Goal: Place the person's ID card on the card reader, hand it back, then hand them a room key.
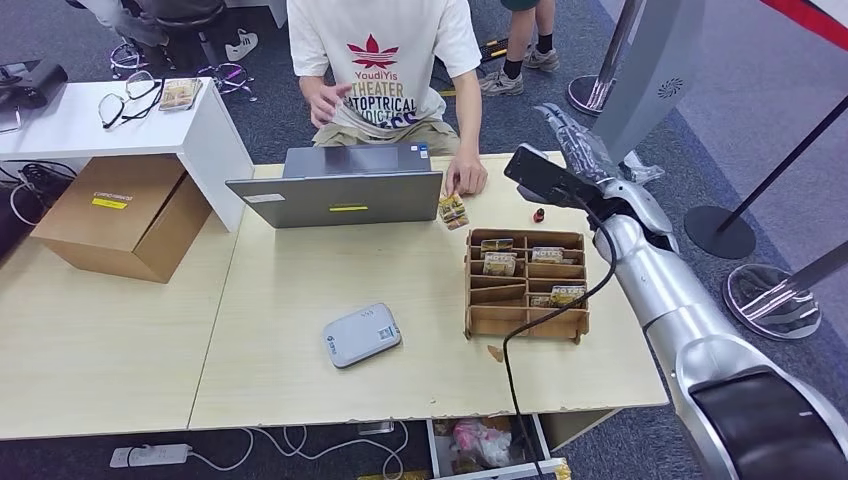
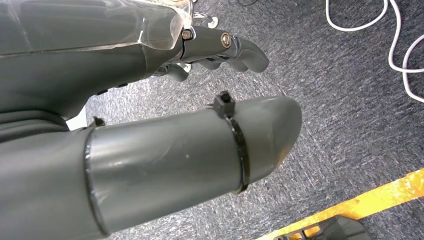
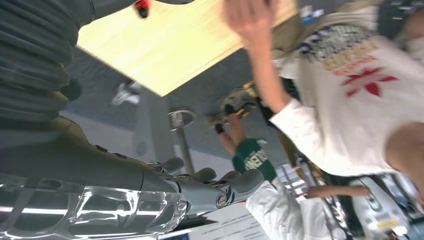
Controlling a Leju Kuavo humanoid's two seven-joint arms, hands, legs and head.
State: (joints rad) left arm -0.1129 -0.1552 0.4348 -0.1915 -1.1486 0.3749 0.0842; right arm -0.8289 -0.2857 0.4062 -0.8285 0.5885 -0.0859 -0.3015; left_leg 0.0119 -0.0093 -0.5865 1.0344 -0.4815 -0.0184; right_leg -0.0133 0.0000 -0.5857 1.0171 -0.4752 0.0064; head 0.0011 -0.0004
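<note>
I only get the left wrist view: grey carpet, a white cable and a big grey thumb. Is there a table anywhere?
Observer: Yes, a table stands ahead; a person's hand rests at its far edge beside a small card.
Operator: What's the other robot hand doing?
Observer: The right robot hand is raised past the table's far right corner, fingers apart, holding nothing.
Operator: Any card reader?
Observer: A grey reader lies mid-table, left of a cardboard tray of cards.
</note>
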